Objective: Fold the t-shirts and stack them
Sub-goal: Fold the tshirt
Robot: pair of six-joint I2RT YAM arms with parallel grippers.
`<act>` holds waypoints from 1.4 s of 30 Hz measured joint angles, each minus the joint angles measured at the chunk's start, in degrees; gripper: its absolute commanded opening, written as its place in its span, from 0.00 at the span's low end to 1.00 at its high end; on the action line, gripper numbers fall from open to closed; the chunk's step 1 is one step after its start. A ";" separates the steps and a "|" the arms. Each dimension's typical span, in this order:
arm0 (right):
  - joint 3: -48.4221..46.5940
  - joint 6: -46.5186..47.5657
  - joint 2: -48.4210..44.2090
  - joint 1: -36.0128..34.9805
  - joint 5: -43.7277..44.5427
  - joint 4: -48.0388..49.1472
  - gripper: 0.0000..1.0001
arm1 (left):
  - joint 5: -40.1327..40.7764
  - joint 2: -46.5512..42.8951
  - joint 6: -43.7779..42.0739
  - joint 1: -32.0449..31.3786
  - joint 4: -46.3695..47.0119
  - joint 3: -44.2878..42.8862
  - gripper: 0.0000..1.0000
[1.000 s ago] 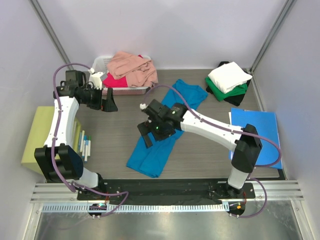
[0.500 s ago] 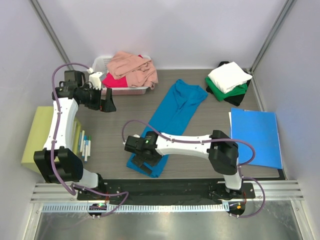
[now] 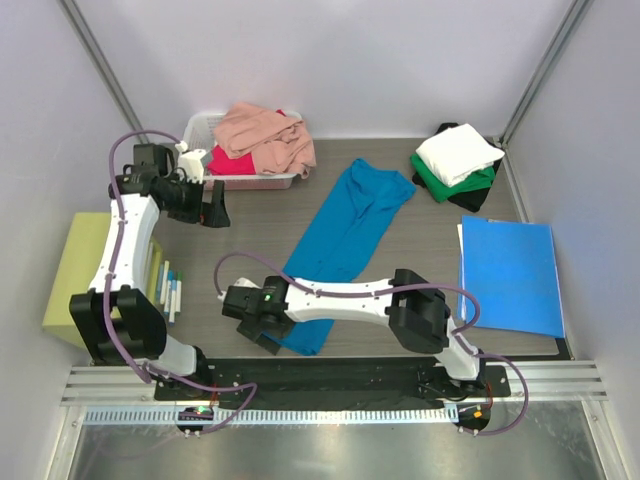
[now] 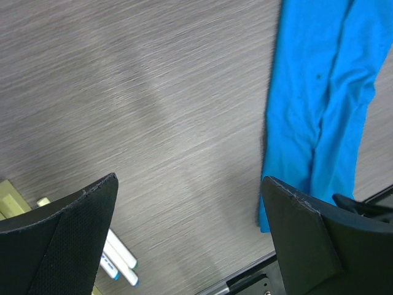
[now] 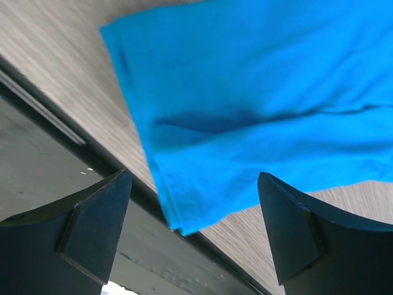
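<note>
- Right gripper (image 5: 193, 184) hangs low over the near end of the long teal-blue cloth t-shirt (image 3: 348, 222), close to the near edge of the grey wood-grain table (image 3: 230, 255). We find its jaws spread wide, one on either side of the hem corner, with nothing clamped.
- Left gripper (image 4: 189, 183) stands above bare table toward the far left corner, jaws fully apart and empty.
- We find the teal-blue shirt lying as a narrow band, running slantwise from the middle of the near edge toward the far edge. We judge its sides already turned in lengthwise and the crosswise folds not yet made.
- At the far right corner we note a stack: a folded white cloth t-shirt (image 3: 458, 150) on top, a folded green cloth t-shirt (image 3: 432, 176) under it, and a black cloth t-shirt (image 3: 468, 198) at the bottom. We count these three as finished.
- At the far edge, left of centre, a white plastic basket (image 3: 203, 124) holds a crumpled salmon-pink cloth t-shirt (image 3: 262, 135) lying over a magenta-red cloth t-shirt (image 3: 230, 162). Neither is folded.
- Our assessment is that three shirts are folded and stacked, one is mid-fold and two are not begun, so the task is roughly half complete.
- A flat stiff blue rectangular sheet (image 3: 508, 270) lies at the right edge, and a yellow-green box-like block (image 3: 75, 270) sits beyond the left edge. Neither belongs to the count.
</note>
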State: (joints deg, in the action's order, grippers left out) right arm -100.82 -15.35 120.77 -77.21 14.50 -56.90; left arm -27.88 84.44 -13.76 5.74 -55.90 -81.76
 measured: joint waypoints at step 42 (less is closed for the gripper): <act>5.97 -1.31 1.95 2.03 -12.98 10.01 0.50 | 6.69 4.24 1.70 2.05 1.09 -0.81 1.00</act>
State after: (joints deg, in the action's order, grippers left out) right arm -94.85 -16.67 122.72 -75.18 1.52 -46.89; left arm -21.19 88.68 -12.05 7.79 -54.81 -82.56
